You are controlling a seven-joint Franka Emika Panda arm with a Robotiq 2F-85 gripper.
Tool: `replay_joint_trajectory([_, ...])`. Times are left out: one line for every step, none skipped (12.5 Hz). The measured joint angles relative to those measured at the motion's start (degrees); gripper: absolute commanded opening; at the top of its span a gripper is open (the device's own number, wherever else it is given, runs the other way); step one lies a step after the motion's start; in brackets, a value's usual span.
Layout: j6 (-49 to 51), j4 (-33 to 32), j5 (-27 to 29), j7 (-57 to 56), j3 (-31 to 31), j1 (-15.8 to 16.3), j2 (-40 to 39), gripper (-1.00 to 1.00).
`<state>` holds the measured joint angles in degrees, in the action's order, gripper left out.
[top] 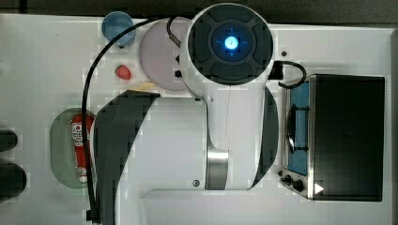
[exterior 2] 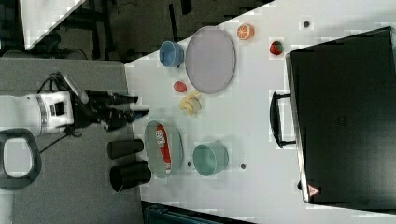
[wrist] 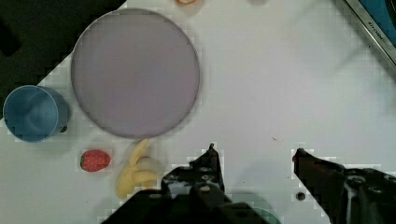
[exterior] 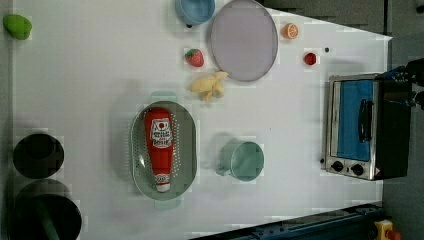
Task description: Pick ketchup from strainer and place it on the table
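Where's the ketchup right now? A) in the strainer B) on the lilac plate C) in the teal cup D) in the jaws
A: the ketchup lies flat inside the pale green strainer, its white cap toward the left view's bottom.

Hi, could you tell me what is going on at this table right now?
A single robot arm is set to lift the ketchup out of the strainer and put it on the table. That has not started: the bottle lies flat in the pale green strainer, untouched. The claw is open and empty, high above bare tabletop near the lilac plate and the banana. A teal cup sits beside the strainer, and a toaster oven stands further off.
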<state>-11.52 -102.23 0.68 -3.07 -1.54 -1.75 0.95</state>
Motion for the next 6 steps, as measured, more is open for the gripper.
replay_joint_trajectory([5.4, -3.6, 0.1, 0.2, -2.4, -2.6, 3.4, 0.59])
replay_joint_trajectory([9.1, -7.4, 0.1, 0.2, -3.3, -3.8, 7.7, 0.81])
replay_joint_trajectory([10.7, -9.2, 0.4, 0.2, -3.3, -4.1, 11.1, 0.99])
replay_joint_trajectory([11.1, -9.1, 0.4, 0.3, -3.4, -4.4, 13.6, 1.00])
replay_joint_trajectory([10.8, -8.1, 0.4, 0.3, -4.0, -4.7, 15.1, 1.00])
replay_joint_trajectory([9.7, -6.5, 0.8, 0.7, -4.8, -5.0, 15.5, 1.00])
